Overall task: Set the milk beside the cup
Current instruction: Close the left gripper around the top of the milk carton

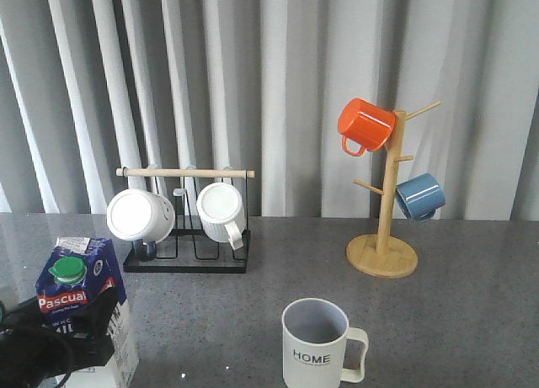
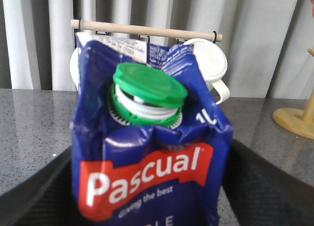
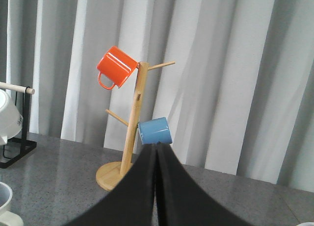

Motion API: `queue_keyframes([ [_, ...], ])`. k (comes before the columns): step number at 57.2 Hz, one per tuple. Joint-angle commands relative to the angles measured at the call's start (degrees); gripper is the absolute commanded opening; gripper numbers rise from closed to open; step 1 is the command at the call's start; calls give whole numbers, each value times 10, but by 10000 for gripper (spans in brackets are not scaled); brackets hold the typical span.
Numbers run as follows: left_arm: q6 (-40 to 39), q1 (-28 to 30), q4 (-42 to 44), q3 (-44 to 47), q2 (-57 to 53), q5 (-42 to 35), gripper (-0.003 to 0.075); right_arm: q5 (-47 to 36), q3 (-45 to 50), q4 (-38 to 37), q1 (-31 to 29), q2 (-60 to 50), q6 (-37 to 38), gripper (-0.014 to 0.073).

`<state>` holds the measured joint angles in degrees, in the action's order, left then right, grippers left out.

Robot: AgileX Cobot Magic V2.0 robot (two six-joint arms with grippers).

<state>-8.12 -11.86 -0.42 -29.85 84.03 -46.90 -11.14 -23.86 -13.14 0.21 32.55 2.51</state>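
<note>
Left tool (image 1: 63, 342): you see it closing on the milk (image 1: 80, 300) near its top, at the bench's (image 1: 472, 321) front left corner.
Right tool (image 3: 156, 187): fingers pressed together, holding nothing.
Count: one milk, one cup (image 1: 318, 344), two white mugs (image 1: 221, 209) on the wire rack (image 1: 187, 260), one orange mug (image 1: 365, 125) and one blue mug (image 1: 419, 196) on the wooden tree (image 1: 383, 255).
Milk look: dark-blue and white carton, green cap (image 2: 149, 85), red "Pascual" band, panels dented.
Milk axis: upright, cap on top, well apart from the cup.
Cup: front centre, handle to your right, "HOME" facing you.
</note>
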Motion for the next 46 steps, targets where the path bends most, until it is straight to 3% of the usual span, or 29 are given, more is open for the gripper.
queue_keyframes([
  [1,-2,-1,-4,-25,-4,-47,487,-41,-14,-2,-5,0,-4,-8],
  [26,-7,-1,-34,-28,-3,-43,141,-41,-14,-2,-5,0,-4,-8],
  [46,-7,-1,-34,-25,-3,-42,104,-41,-14,-2,-5,0,-4,-8],
])
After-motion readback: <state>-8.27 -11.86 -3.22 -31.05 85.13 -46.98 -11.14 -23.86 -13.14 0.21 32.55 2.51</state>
